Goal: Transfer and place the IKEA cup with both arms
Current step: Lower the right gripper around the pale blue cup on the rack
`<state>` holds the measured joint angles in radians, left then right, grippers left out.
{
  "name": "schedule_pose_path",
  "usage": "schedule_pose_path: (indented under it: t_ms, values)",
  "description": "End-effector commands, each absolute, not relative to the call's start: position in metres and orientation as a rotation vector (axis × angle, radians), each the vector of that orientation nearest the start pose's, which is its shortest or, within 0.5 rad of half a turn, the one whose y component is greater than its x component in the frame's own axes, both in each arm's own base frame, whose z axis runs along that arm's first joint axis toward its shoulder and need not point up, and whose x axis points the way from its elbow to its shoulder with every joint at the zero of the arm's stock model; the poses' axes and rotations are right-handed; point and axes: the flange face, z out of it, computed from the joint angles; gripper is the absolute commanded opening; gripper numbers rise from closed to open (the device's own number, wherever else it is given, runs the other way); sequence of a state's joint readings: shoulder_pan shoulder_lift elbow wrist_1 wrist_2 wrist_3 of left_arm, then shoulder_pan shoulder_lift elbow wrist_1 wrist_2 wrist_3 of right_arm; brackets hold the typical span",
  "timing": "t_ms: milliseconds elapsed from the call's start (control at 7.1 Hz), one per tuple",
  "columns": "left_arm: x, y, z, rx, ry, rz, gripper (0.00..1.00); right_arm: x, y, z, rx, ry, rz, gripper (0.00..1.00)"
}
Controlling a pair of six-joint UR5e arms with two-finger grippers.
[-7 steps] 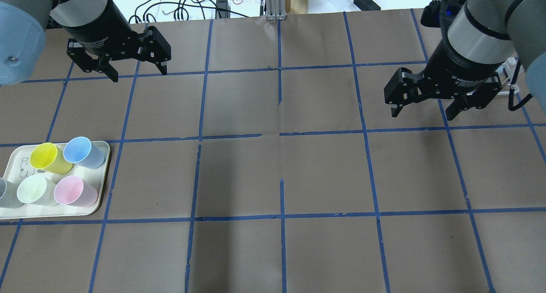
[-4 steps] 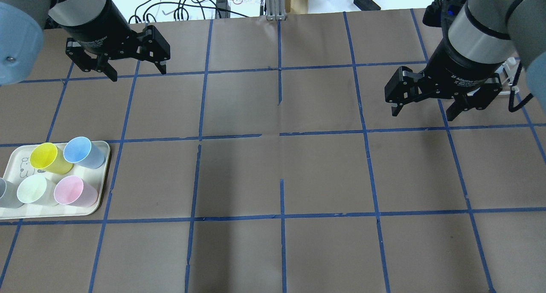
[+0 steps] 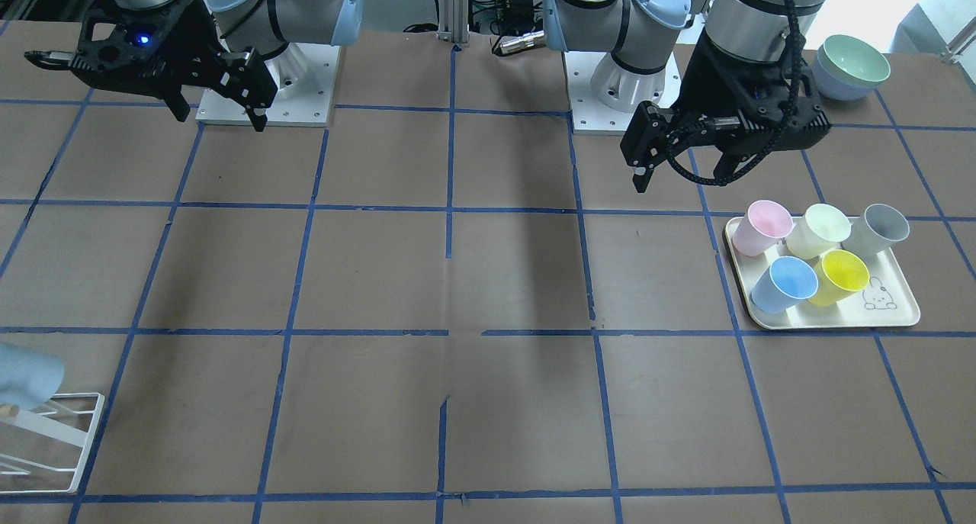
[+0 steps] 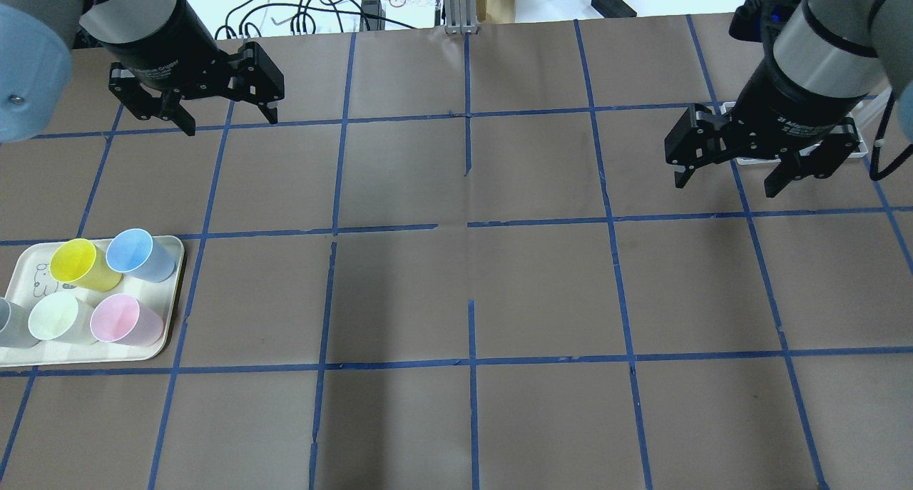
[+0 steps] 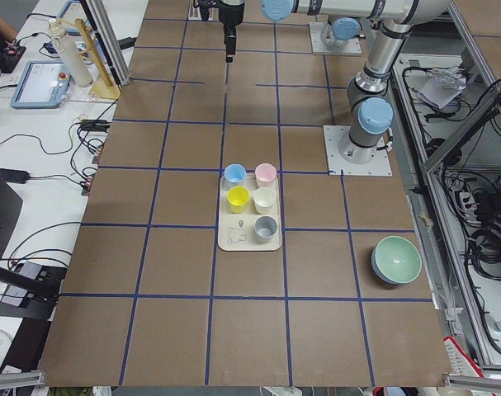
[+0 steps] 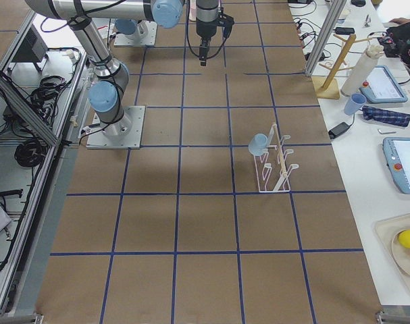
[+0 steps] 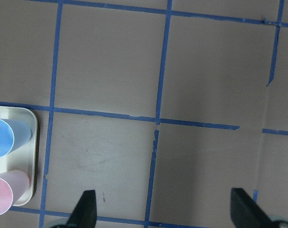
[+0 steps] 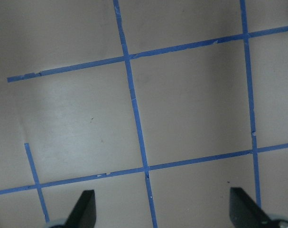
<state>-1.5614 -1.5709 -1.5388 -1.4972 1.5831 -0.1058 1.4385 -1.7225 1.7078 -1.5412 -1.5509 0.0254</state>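
Note:
The pale icy-blue IKEA cup (image 6: 259, 143) hangs tilted on a white wire rack (image 6: 275, 165) at the table's right end. It also shows at the edge of the front-facing view (image 3: 23, 375). In the overhead view the right arm hides it. My right gripper (image 4: 724, 187) is open and empty, hovering high above the table, away from the rack. It also shows in the front-facing view (image 3: 221, 121). My left gripper (image 4: 232, 125) is open and empty above the far left of the table, away from the cup. It also shows in the front-facing view (image 3: 682, 181).
A cream tray (image 4: 171, 319) at the left holds a sky-blue cup (image 4: 135, 253), a yellow cup (image 4: 78, 264), a pale green cup (image 4: 55, 317), a pink cup (image 4: 118, 319) and a grey cup (image 3: 881, 229). Stacked bowls (image 3: 854, 66) sit near the left arm's base. Blue tape lines grid the brown table.
My right gripper has moved to the right and farther from the robot, still open. My left gripper has barely moved.

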Motion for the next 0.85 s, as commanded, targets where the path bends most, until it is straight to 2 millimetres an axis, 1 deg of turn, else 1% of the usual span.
schedule_pose_path:
  t_ms: [0,141,282,423,563,704]
  values:
    - [-0.127,-0.503,0.512,-0.181,3.125,-0.167,1.0,0.026,-0.467,0.482,0.096,3.131,-0.078,1.0]
    - [-0.127,-0.502,0.512,-0.181,3.125,-0.169,1.0,-0.003,-0.481,0.471,0.062,3.133,-0.085,1.0]
    - [-0.127,-0.502,0.512,-0.183,3.125,-0.167,1.0,-0.031,-0.491,0.464,-0.022,3.144,-0.118,1.0]
    - [-0.127,-0.502,0.512,-0.183,3.125,-0.169,1.0,-0.053,-0.502,0.454,-0.1,3.145,-0.126,1.0]
    - [-0.127,-0.502,0.512,-0.183,3.123,-0.169,1.0,-0.069,-0.508,0.447,-0.115,3.141,-0.125,1.0]
    - [-0.127,-0.502,0.512,-0.183,3.123,-0.169,1.0,-0.088,-0.521,0.435,-0.217,3.158,-0.153,1.0]
